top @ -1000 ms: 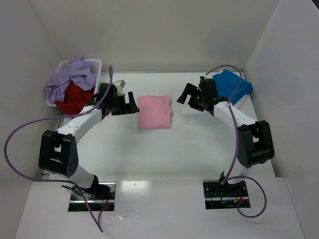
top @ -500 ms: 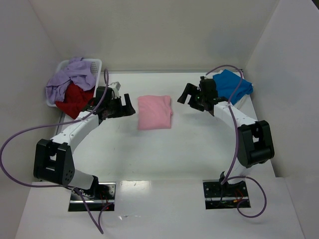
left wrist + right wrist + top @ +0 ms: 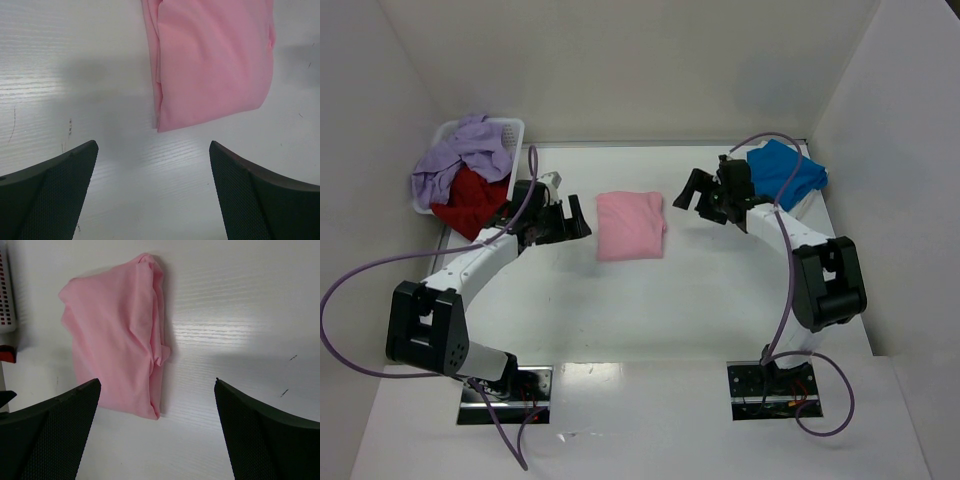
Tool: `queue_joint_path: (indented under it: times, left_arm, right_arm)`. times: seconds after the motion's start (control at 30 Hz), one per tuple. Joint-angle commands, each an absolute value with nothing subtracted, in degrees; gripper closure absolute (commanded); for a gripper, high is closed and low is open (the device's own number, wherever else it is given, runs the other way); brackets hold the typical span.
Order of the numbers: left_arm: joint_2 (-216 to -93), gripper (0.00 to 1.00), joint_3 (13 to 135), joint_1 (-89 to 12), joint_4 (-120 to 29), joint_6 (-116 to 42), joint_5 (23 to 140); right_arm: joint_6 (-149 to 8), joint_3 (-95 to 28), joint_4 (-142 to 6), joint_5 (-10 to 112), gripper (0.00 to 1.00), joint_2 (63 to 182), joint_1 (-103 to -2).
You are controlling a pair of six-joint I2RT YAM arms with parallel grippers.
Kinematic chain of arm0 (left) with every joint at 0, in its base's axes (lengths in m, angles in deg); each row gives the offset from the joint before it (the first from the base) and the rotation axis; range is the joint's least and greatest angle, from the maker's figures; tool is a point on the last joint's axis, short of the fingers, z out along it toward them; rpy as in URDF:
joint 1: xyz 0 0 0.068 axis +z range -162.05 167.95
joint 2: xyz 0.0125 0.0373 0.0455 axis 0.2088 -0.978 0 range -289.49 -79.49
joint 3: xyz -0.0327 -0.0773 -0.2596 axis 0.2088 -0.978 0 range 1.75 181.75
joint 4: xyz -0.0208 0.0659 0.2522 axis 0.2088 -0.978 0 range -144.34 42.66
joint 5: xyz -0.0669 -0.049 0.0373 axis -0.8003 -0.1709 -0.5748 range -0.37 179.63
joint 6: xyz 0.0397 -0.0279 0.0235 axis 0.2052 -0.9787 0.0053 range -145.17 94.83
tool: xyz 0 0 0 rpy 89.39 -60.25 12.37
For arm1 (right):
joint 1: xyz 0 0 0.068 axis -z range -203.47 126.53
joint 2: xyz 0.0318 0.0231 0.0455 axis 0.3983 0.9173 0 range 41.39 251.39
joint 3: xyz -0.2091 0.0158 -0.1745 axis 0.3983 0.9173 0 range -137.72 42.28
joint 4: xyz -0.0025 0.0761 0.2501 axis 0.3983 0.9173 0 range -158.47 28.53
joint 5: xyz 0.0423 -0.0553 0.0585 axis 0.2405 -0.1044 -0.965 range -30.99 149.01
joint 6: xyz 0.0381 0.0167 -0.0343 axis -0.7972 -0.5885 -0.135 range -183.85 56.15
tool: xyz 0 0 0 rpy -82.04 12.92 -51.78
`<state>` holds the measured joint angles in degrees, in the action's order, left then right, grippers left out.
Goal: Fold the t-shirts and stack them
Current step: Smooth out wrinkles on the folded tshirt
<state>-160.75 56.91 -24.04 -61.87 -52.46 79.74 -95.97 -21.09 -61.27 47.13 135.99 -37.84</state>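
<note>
A folded light pink t-shirt (image 3: 631, 225) lies flat in the middle of the table; it also shows in the left wrist view (image 3: 212, 60) and the right wrist view (image 3: 117, 335). My left gripper (image 3: 575, 218) is open and empty just left of it. My right gripper (image 3: 690, 192) is open and empty just right of it. A bright blue t-shirt (image 3: 783, 172) lies at the back right behind the right arm. A red t-shirt (image 3: 468, 198) and a lavender t-shirt (image 3: 455, 158) are heaped in a white perforated basket (image 3: 510, 130) at the back left.
White walls close in the table on the left, back and right. The basket's corner shows at the left edge of the right wrist view (image 3: 6, 295). Purple cables loop from both arms.
My left gripper has drawn back to the left, away from the pink t-shirt's edge. My right gripper has barely shifted. The t-shirts have not moved.
</note>
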Motion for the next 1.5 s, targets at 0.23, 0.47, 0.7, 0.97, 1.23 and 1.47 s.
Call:
queue_joint_path:
  times: [0.23, 0.47, 0.7, 0.97, 1.23, 1.47]
  left_arm:
    - [-158.59, 0.00, 55.71, -23.92, -60.09, -53.74, 80.31]
    - [-158.07, 0.00, 55.19, -23.92, -59.56, -54.26, 80.84]
    - [-156.40, 0.00, 55.19, -23.92, -59.56, -54.79, 79.70]
    - [-157.27, 0.00, 55.19, -23.92, -59.56, -54.26, 78.64]
    - [-160.18, 0.00, 55.71, -23.92, -60.17, -53.74, 78.03]
    - [-160.80, 0.00, 56.24, -23.92, -60.17, -53.74, 77.50]
  right_arm:
    - [-96.01, -21.79, -63.99, 45.92, 0.00, 138.50, -38.15]
    - [-97.16, -21.26, -65.74, 44.16, 0.00, 139.65, -38.15]
    - [-99.18, -20.73, -68.82, 40.56, 0.00, 143.42, -38.15]
    - [-99.71, -23.72, -69.44, 38.62, 0.00, 148.96, -38.15]
    - [-100.76, -24.25, -72.07, 37.13, 0.00, 151.95, -38.15]
    - [-101.99, -26.53, -72.60, 35.98, 0.00, 156.17, -40.61]
